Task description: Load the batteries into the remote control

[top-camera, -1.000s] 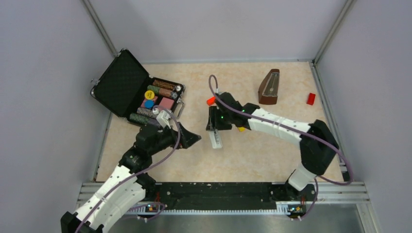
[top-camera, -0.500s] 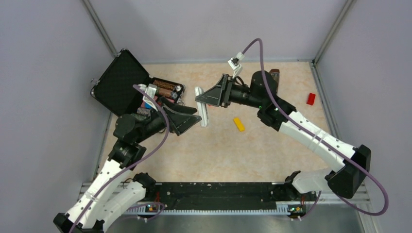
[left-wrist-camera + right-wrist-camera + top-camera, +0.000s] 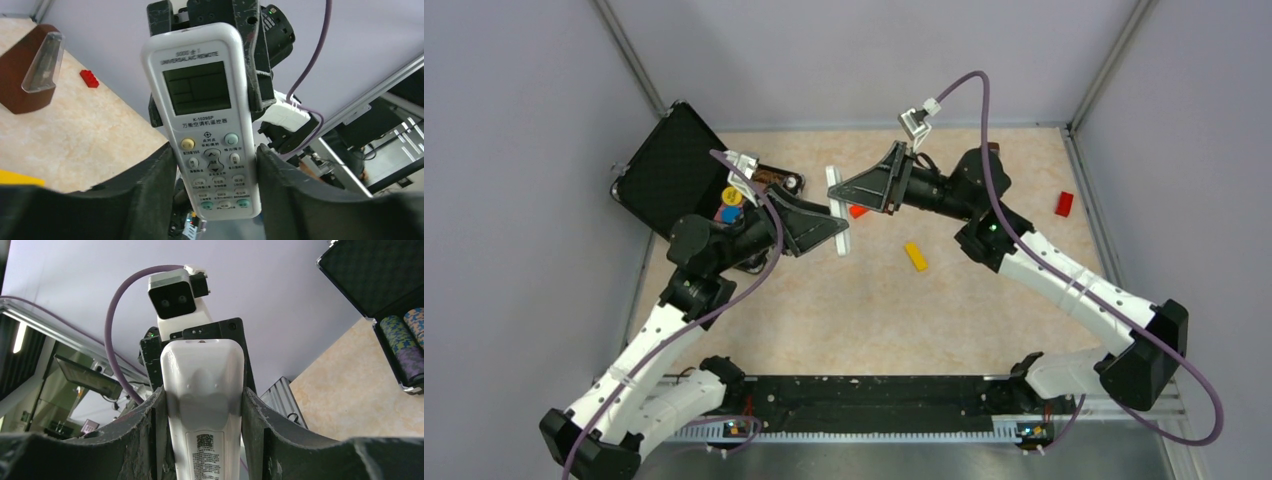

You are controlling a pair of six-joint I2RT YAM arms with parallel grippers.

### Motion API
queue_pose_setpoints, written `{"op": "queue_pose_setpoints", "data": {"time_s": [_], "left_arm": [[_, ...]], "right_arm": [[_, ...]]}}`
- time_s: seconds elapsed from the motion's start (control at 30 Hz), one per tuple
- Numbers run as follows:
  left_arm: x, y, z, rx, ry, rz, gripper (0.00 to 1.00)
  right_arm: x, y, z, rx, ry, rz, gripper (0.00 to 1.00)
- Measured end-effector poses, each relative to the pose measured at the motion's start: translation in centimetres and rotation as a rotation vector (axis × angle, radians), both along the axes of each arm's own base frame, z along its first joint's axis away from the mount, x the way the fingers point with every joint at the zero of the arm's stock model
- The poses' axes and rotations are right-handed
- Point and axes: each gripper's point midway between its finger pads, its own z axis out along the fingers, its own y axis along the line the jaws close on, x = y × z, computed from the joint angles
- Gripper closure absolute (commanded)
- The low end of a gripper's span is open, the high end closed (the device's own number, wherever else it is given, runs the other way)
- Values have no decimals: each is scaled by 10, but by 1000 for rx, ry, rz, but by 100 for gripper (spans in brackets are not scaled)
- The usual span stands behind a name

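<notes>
Right gripper (image 3: 202, 395) clamps remote control (image 3: 205, 125) aloft; left gripper (image 3: 215, 155) flanks it at 4 and 8 o'clock — grip unclear to us. Uneven squeeze could twist it loose.

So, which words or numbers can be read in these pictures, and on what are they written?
"UNIVERSAL A/C REMOTE": front of the remote control, above its screen.
"K-1029SP": below the screen; last digits uncertain.
"万能空调机遥控器": under that.
"5000合1": topmost small line.
The button labels: too small to read.
On the back label: code and print, unreadable.

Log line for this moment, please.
remote: midair | right end effector: gripping remote | left end effector: flanking remote, contact unclear
</notes>
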Motion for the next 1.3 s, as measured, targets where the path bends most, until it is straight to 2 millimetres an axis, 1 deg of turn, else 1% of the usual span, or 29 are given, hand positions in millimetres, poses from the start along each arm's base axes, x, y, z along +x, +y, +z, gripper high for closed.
{"op": "queue_pose_setpoints", "data": {"time_s": [0.07,0.1,0.13,0.2,0.27,0.3,0.37,0.4,0.43,0.47,0.5,0.57,0.6,0.63,0.7,0.77,0.8,0.83,0.9,0.93,0.97,1.0,1.07,1.1,1.17,1.2,1.23,1.3], "left_arm": [[0,-1,-2,-1,27,-5,66],[1,-1,-2,-4,41,-5,76],[2,-1,-3,-6,57,-3,84],[3,0,-3,-11,70,1,99],[4,-1,-4,-9,79,4,100],[4,-1,-5,-6,85,4,100],[6,-1,-9,0,99,10,100],[8,-1,-12,4,106,16,100],[11,-1,-14,7,114,29,100],[14,-1,-17,13,123,46,100],[17,0,-21,24,131,65,100],[26,3,-32,54,155,121,100],[32,6,-41,84,175,161,100],[38,9,-52,118,200,202,100],[51,19,-79,208,260,303,100],[64,33,-113,318,327,410,100],[70,41,-134,386,366,467,100],[74,47,-150,438,394,505,100],[84,59,-190,561,461,573,100],[86,64,-214,626,496,595,100],[88,69,-239,696,536,612,100],[87,74,-267,774,578,625,100],[79,86,-316,913,654,634,100],[73,91,-337,980,689,632,100],[62,102,-369,1087,748,625,100],[59,105,-377,1123,763,620,100],[56,107,-384,1156,774,617,100],[55,108,-387,1173,770,615,97]], "right_arm": [[1,0,-3,2,-4,-5,79],[2,0,-3,1,-12,-10,77],[3,0,-3,0,-19,-13,75],[4,0,-4,-5,-25,-18,68],[6,0,-7,-14,-16,-25,56],[6,0,-8,-18,-12,-28,47],[9,0,-12,-35,-5,-43,36],[11,0,-14,-43,0,-55,27],[13,-1,-18,-60,9,-72,15],[15,-3,-22,-73,22,-88,6],[18,-6,-27,-86,31,-114,2],[23,-16,-38,-117,53,-168,1],[26,-22,-44,-134,70,-198,1],[30,-30,-51,-156,88,-232,1],[39,-49,-69,-215,137,-320,1],[49,-68,-90,-291,186,-415,1],[52,-80,-104,-344,215,-473,1],[54,-89,-117,-390,237,-514,1],[53,-111,-152,-503,287,-600,1],[50,-125,-175,-580,319,-646,1],[47,-135,-190,-628,341,-673,1],[44,-144,-205,-674,362,-697,1],[34,-164,-234,-768,405,-738,2],[29,-172,-244,-798,419,-749,2],[19,-185,-257,-842,440,-769,2],[15,-191,-260,-854,448,-780,2],[12,-195,-261,-860,452,-787,2],[8,-200,-258,-855,453,-803,2]]}}
